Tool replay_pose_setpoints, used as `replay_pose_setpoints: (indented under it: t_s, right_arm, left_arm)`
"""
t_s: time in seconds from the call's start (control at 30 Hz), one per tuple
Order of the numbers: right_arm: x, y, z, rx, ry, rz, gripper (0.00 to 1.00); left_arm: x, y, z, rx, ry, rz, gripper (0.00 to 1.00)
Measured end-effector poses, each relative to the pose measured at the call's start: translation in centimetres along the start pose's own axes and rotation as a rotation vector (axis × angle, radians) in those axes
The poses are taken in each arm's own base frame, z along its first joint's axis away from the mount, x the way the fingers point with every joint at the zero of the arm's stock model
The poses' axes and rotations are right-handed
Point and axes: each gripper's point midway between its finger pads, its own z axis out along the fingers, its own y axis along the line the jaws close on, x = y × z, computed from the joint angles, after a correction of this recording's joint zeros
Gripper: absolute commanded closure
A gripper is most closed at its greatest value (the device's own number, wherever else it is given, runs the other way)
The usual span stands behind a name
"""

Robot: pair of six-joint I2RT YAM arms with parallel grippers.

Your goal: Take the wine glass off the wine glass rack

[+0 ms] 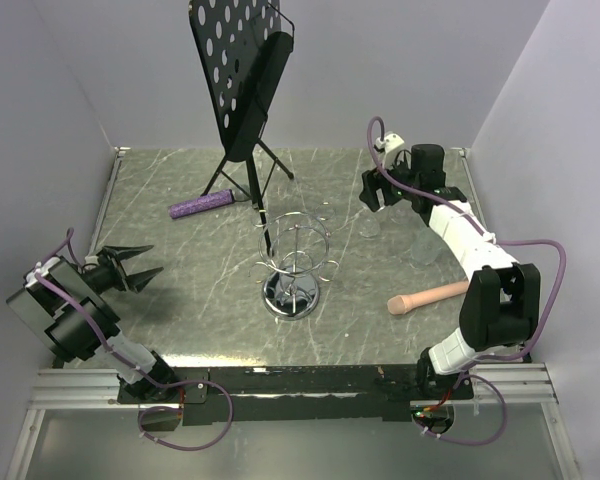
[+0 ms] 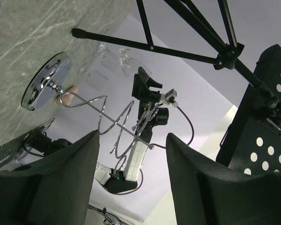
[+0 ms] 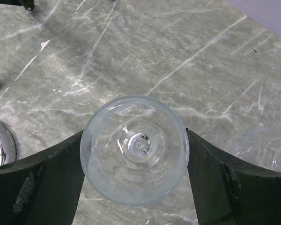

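1. Your right gripper was clamped on the wine glass at the tabletop's far right, well apart from the rack.
2. Your left gripper stood apart, empty.
3. A skewed release could have tipped it into the neighbouring glasses.

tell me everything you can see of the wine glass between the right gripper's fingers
The clear wine glass is transparent and empty. The view looks straight down its round open rim, and the stem and foot show through the bowl, so it is upright. It sits in the right gripper, whose dark fingers meet its bowl on both sides. The grey marbled table lies below; whether the foot rests on it is unclear. Other clear glasses are nearby, not touching it.
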Motion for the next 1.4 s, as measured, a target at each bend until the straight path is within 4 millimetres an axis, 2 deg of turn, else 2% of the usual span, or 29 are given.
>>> replay_pose_setpoints:
  t_s: [0.47, 0.8, 0.9, 1.03, 1.07, 1.1, 1.13, 1.23, 1.4]
  right_arm:
    - [1.8, 0.2, 0.3, -0.002, 0.034, -0.006, 0.52]
    - [2.6, -0.1, 0.5, 0.013, 0.046, -0.009, 0.34]
    - [2.6, -0.1, 0.5, 0.014, 0.044, -0.010, 0.32]
    - [2.6, -0.1, 0.5, 0.014, 0.044, -0.010, 0.23]
    - [2.6, -0.1, 0.5, 0.015, 0.044, -0.009, 0.20]
    - [2.6, -0.1, 0.5, 0.016, 0.044, -0.007, 0.05]
    - [2.6, -0.1, 0.4, 0.015, 0.046, -0.005, 0.00]
    - [2.4, 0.0, 0.1, 0.017, 0.043, 0.000, 0.00]
    - [0.5, 0.2, -1.5, 0.030, 0.000, -0.007, 0.00]
  left_arm:
    - [0.0, 0.2, -0.1, 0.003, -0.004, -0.007, 0.37]
    - [0.0, 0.2, -0.2, 0.006, -0.009, -0.007, 0.37]
    - [0.0, 0.2, -0.2, 0.006, -0.009, -0.008, 0.37]
    - [0.0, 0.2, -0.2, 0.006, -0.009, -0.008, 0.37]
    - [0.0, 0.2, -0.2, 0.006, -0.009, -0.008, 0.36]
    - [0.0, 0.2, -0.2, 0.006, -0.009, -0.008, 0.36]
    - [0.0, 0.2, -0.2, 0.006, -0.009, -0.008, 0.36]
    - [0.0, 0.2, -0.2, 0.006, -0.009, -0.008, 0.36]
    - [0.0, 0.2, -0.2, 0.006, -0.009, -0.008, 0.35]
